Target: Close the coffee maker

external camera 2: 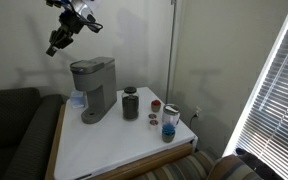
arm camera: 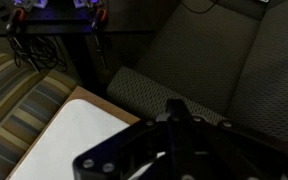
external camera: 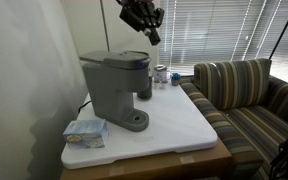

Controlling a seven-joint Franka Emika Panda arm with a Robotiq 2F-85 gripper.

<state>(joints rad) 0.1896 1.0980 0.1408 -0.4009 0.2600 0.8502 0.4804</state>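
The grey coffee maker [external camera: 112, 88] stands at the back of the white table top and also shows in an exterior view [external camera 2: 91, 88]. Its rounded lid [external camera: 124, 58] lies down flat on the body. My gripper [external camera: 152, 36] hangs in the air well above the machine and touches nothing; in an exterior view [external camera 2: 54, 47] it is up and off to the side of the machine. In the wrist view the dark fingers [arm camera: 174, 108] meet in one bar, shut and empty, over a grey couch cushion and a corner of the table.
A dark lidded jar [external camera 2: 130, 103] stands beside the machine. A glass jar [external camera: 161, 74], a cup [external camera 2: 169, 122] and small round items [external camera 2: 154, 105] are near it. A blue packet [external camera: 84, 131] lies at the table corner. A striped sofa [external camera: 249, 95] adjoins the white table [external camera: 174, 125].
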